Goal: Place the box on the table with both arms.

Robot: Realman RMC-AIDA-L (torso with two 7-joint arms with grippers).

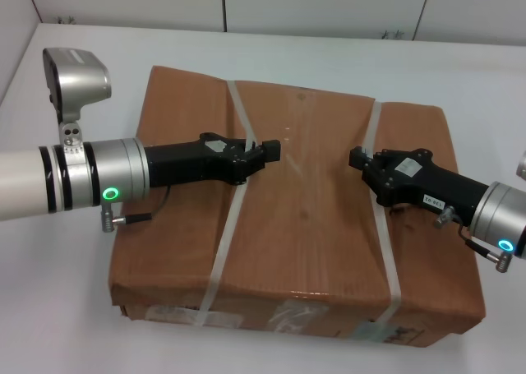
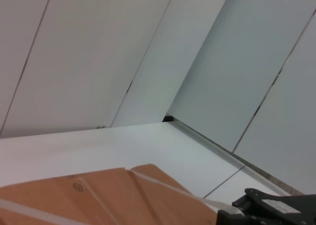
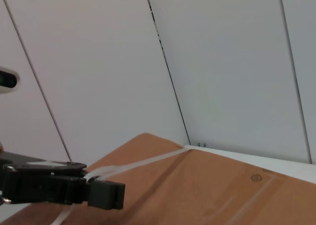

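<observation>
The box (image 1: 300,218) lay flat on the table (image 1: 74,308), near the middle of the head view, with white tabletop showing on all sides of it. Two whitish straps crossed its top from the far edge to the near edge: the left strap (image 1: 223,251) and the right strap (image 1: 382,242). Tape and label remnants (image 1: 288,315) showed on the near side face.

The left gripper (image 1: 271,152) reached in from the left over the top of the box, with its tip at the left strap. Its fingers stood together; whether it touched the cardboard could not be told.

The right gripper (image 1: 360,159) reached in from the right over the top, with its tip just beside the right strap. Its fingers likewise stood together.

The two tips pointed toward each other across the middle of the box top, with bare cardboard between them.

The wrist views showed the box top, the table's far edge and the wall panels (image 3: 222,62) behind.
</observation>
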